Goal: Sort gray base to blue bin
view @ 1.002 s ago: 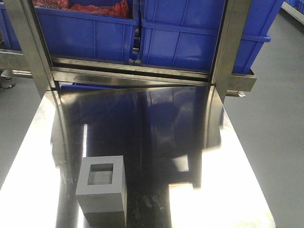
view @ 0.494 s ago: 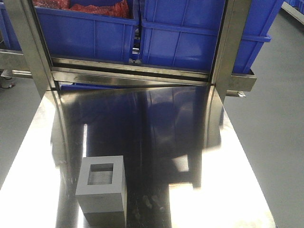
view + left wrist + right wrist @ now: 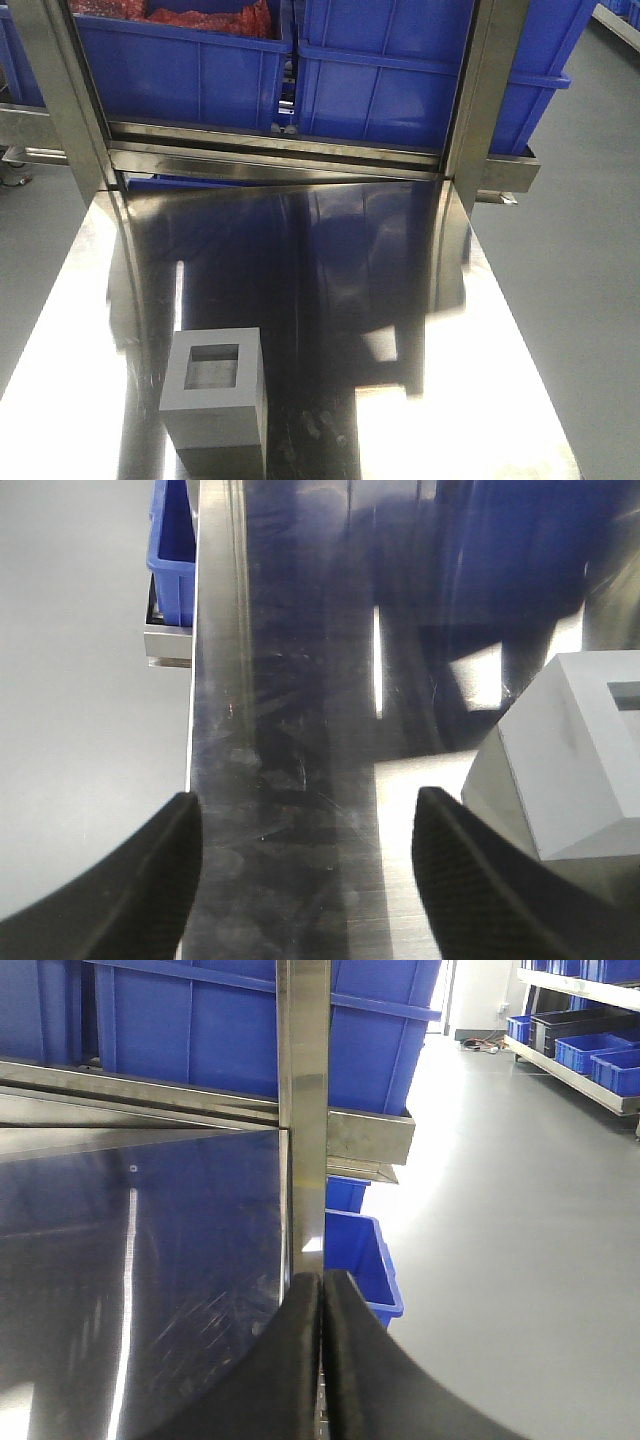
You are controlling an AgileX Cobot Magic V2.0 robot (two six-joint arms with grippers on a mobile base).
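Observation:
The gray base (image 3: 213,395) stands on the steel table (image 3: 330,270) near its front left, with the square pocket facing up. In the left wrist view the gray base (image 3: 570,770) lies just right of my left gripper (image 3: 308,825), which is open over bare steel with nothing between its fingers. My right gripper (image 3: 322,1295) is shut and holds nothing, at the table's right edge by a steel post (image 3: 303,1110). A blue bin (image 3: 430,80) sits on the rack behind the table. Neither gripper shows in the front view.
A second blue bin (image 3: 180,70) holding red material sits at the back left. Two steel posts (image 3: 60,90) frame the rack. A smaller blue bin (image 3: 355,1260) stands on the floor to the right of the table. The table's left edge (image 3: 195,730) drops to grey floor.

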